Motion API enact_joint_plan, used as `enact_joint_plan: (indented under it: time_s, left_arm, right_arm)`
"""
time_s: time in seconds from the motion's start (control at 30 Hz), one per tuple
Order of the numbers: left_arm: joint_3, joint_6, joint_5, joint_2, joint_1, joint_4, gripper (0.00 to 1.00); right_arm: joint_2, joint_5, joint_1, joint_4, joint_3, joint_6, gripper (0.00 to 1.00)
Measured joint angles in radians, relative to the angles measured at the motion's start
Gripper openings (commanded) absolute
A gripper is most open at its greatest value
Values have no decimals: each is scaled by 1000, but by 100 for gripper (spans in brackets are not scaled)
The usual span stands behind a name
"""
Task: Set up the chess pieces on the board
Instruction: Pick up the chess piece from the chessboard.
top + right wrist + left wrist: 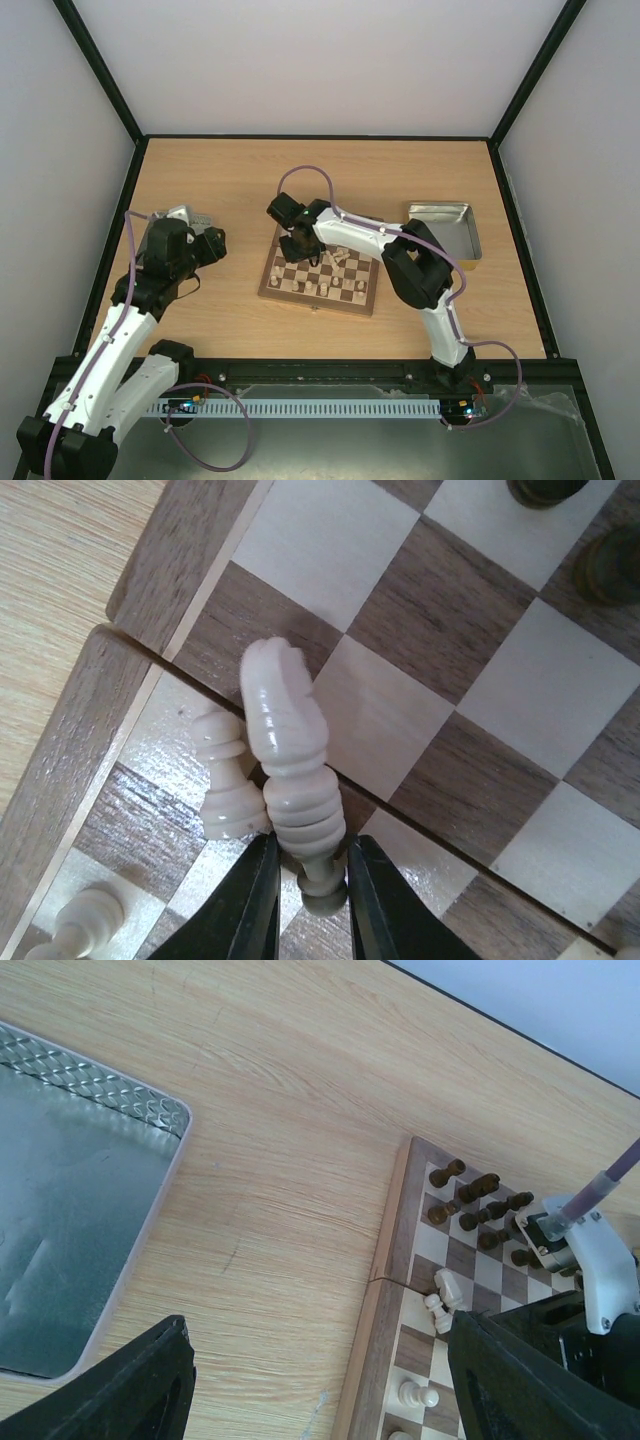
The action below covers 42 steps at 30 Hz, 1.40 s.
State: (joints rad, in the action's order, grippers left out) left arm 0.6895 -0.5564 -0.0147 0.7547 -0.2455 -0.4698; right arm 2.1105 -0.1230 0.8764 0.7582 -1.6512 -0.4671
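1. The right gripper (pixel 312 848) is over the far-left part of the board (pixel 393 1215), by the seam between its two halves.
2. Its fingers are closed to a narrow gap and are around the head end of a cream pawn, whose foot meets that of a cream knight (pixel 285 730). The knight's head points away from the fingers, over the seam. Whether the knight touches the board cannot be told.
3. Another cream pawn (pixel 228 785) lies just beside the knight, on its left in the right wrist view.
4. Dark pieces (pixel 480 1188) are clustered at the far-left corner of the board, some upright, some lying.
5. The left gripper (pixel 315 1360) is spread wide with nothing in it. It hangs over the bare table (pixel 220 180), between the left tray (pixel 60 1220) and the board.
6. A second tray (pixel 442 209) sits on the table to the right of the board, at its far side.
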Motion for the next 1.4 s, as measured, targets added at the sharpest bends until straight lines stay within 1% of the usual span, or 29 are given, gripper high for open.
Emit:
enact_joint_plan:
  time_s: [0.13,0.2,0.33,0.5,0.67,0.87,1.17,1.3,1.4]
  left_arm:
    - [0,0,7,0,0,0,71]
    - [0,0,14,1,0,2,71]
    - [0,3,41,2,0,10,71]
    - [-1,5,117,16,0,27,71]
    - [-7,-11,243,48,0,76,72]
    - [-54,-79,414,103,0,182,72]
    - [-107,-217,675,305,0,406,71]
    - [-105,-248,751,384,-12,488,69]
    - [-95,-264,801,431,-27,523,62]
  right_arm:
    - [3,13,0,-20,12,29,8]
    - [3,17,0,-33,16,42,6]
    - [-6,21,0,-62,34,61,5]
    - [-72,17,0,-102,127,96,5]
    - [-174,-2,0,-138,203,129,6]
    - [-302,-55,0,-208,292,164,6]
    - [-424,-154,0,-306,385,220,6]
    - [-457,-216,0,-342,411,246,6]
    - [-472,-270,0,-353,419,268,7]
